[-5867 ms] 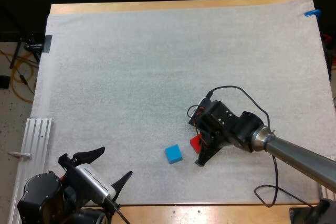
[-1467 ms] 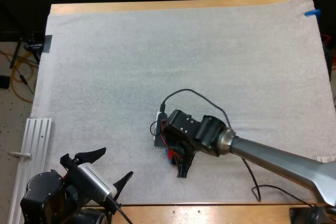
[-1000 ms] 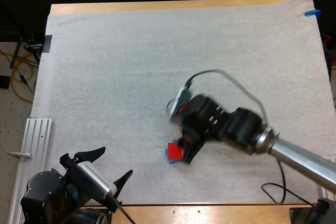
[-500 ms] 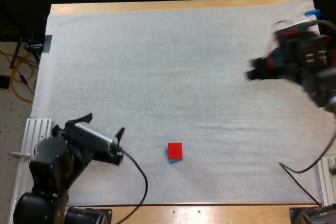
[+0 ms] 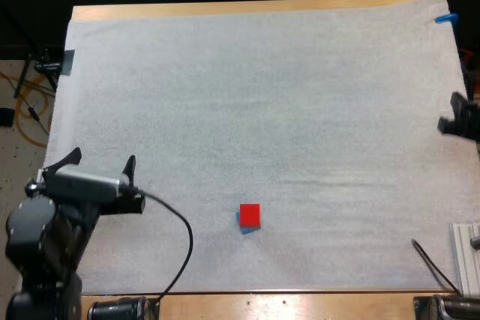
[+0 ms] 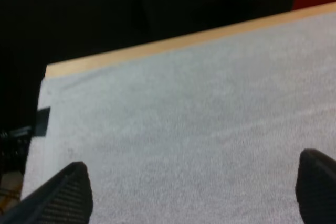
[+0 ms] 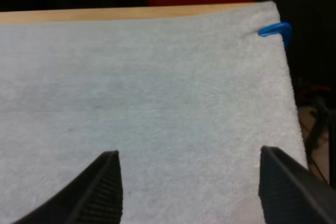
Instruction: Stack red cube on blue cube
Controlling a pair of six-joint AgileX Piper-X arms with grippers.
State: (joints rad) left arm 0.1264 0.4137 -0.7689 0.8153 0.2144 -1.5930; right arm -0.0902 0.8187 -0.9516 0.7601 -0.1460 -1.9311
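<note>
Looks finished as a stack, so treat the step in hand as a clean pull-back. Find the red cube point(image 5: 250, 213) sitting on top of the blue cube point(image 5: 246, 228), close to the middle of the mat's near edge, with just a sliver of blue peeking out on the left and near sides. Keep both arms well away from that pair. Treat any low sweep across the near half of the mat as the main risk, since even a light brush could probably knock the top block off. Note the left end effector point(image 5: 103, 160) at the near left of the mat, spread wide, pinching nothing, well apart from the cubes. Note the right end effector point(image 5: 450, 114) at the mat's right edge, likewise spread and empty over bare cloth. Count on the white mat point(image 5: 262, 95) as a soft, nubbly cover lying flat around the stack, with the wooden desk point(image 5: 225, 10) showing as a strip along the far side and again along the near side. Mind the floor point(image 5: 11, 148) off to the left with its orange cable point(image 5: 28, 121), and the ribbed metal rail point(image 5: 466, 256) at the near right.
</note>
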